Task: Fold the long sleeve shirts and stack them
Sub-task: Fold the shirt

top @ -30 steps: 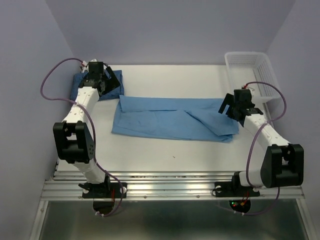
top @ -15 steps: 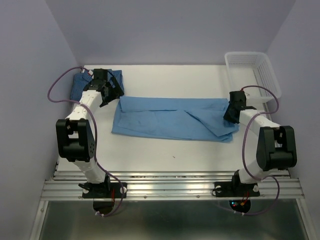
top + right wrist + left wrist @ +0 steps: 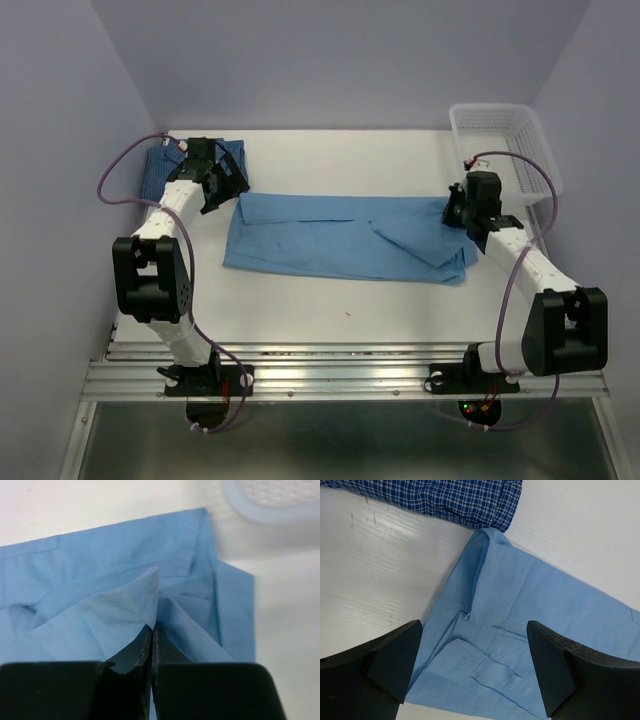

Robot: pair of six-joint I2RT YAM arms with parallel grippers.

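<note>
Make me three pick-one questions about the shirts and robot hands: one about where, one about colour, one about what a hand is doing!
1. Where is the checked shirt? A) far left corner B) near right corner C) table middle
2. What colour is the spread-out shirt? A) white B) light blue C) red
3. What is the right gripper doing? A) open B) shut on the spread-out shirt C) shut on nothing

1 A, it lies far left. 2 B, plain light blue. 3 B, it pinches a cloth fold.
</note>
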